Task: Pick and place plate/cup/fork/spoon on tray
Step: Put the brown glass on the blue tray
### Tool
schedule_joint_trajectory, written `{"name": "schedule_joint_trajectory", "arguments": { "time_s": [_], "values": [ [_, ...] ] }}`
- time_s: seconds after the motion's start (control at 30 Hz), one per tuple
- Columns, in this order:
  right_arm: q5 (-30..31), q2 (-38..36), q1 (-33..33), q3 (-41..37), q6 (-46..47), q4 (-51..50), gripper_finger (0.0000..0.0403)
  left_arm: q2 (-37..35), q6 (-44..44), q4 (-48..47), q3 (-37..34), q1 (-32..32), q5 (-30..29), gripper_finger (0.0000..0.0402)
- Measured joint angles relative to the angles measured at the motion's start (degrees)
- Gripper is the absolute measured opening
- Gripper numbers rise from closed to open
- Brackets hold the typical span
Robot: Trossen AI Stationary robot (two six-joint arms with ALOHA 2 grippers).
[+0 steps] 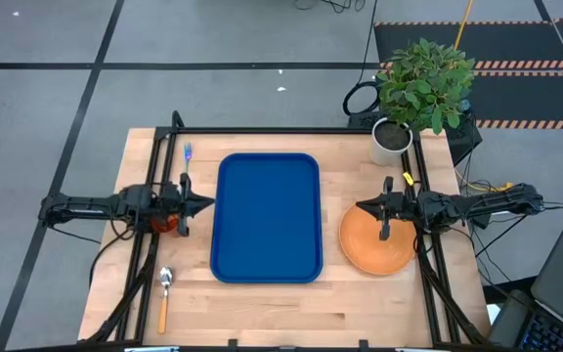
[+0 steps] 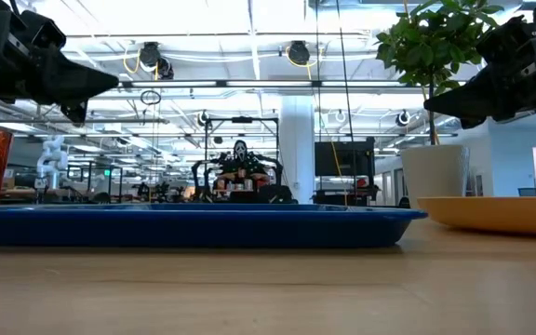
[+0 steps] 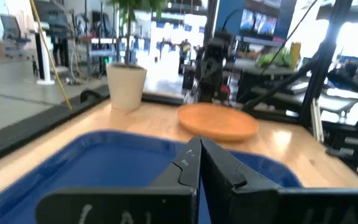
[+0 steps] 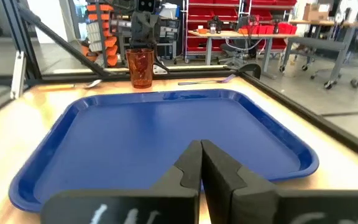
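Note:
The blue tray [image 1: 267,217] lies flat in the middle of the table. Right of it the orange plate [image 1: 374,244] lies flat on the wood. My right gripper [image 1: 359,206] hangs shut and level above the plate's far-left rim and points at the tray. My left gripper [image 1: 210,204] is shut and level just left of the tray. The orange-red cup [image 4: 140,67] stands upright on the table below the left wrist. The light-blue fork [image 1: 188,156] lies at the far left. The spoon [image 1: 164,291] lies at the near left, with its bowl toward the far edge.
A leafy plant in a white pot [image 1: 394,139] stands at the table's far right corner. Black frame rails [image 1: 262,130] run along the far edge and both sides. Bare wood [image 1: 281,313] lies between the tray and the near edge.

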Motion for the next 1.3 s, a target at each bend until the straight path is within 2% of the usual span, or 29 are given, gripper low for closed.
{"name": "schedule_joint_trajectory", "arguments": {
  "time_s": [0.23, 0.73, 0.83, 0.9, 0.97, 1.1, 1.17, 1.3],
  "values": [
    [-0.02, -0.02, 0.00, -0.02, -7.23, 0.00, 0.0000, 0.00, -2.74, 6.62, 0.00, -0.02, 0.08, 0.0010],
    [-0.02, -0.02, 0.00, -0.02, -7.61, 0.00, 0.0000, 0.01, -10.29, 12.86, 0.00, 0.00, 0.07, 0.0010],
    [-0.02, -0.02, 0.00, -0.01, -7.61, 0.00, 0.0000, 0.00, -8.63, 18.83, 0.01, 0.07, -2.63, 0.0010],
    [-0.02, -0.02, 0.00, -0.02, -7.61, 0.00, 0.0000, 0.02, -10.11, 19.39, 1.29, 0.07, -4.42, 0.0010],
    [-0.02, -0.02, 0.00, 0.00, -7.61, 0.00, 0.0000, 0.10, -11.69, 12.18, 5.32, 0.07, -4.70, 0.0010],
    [-0.04, 0.00, 0.00, 0.00, -7.60, 0.02, 0.0000, 3.99, -12.66, -17.06, 19.19, 0.05, -6.65, 0.0010],
    [-0.04, -0.01, 0.00, 0.00, -7.59, 0.04, 0.0000, 7.97, -14.13, -28.09, 26.29, 0.05, -8.12, 0.0010],
    [-0.04, -0.01, 0.00, 0.00, -7.59, 0.09, 0.0000, 16.88, -15.04, -38.83, 38.17, 0.03, -8.49, 0.0010]
  ]
}}
